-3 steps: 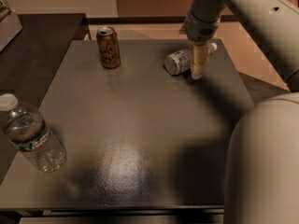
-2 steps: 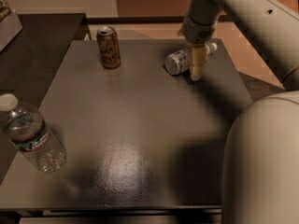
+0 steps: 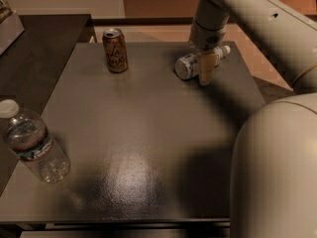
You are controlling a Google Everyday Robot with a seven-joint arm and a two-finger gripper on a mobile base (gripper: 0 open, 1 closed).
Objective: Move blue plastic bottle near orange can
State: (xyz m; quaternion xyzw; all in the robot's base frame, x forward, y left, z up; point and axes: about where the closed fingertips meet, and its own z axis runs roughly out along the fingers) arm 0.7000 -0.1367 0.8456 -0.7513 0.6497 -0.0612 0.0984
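Observation:
The blue plastic bottle [image 3: 187,66] lies on its side at the back right of the dark table [image 3: 148,133], its white cap pointing right. My gripper [image 3: 207,69] is lowered onto the bottle's middle, covering part of it and reaching down to the tabletop. The orange can [image 3: 115,50] stands upright at the back of the table, to the left of the bottle and well apart from it.
A larger clear water bottle [image 3: 30,143] with a dark label stands at the table's front left edge. My arm and body [image 3: 277,167] fill the right side. A darker counter [image 3: 39,43] adjoins the table at the back left.

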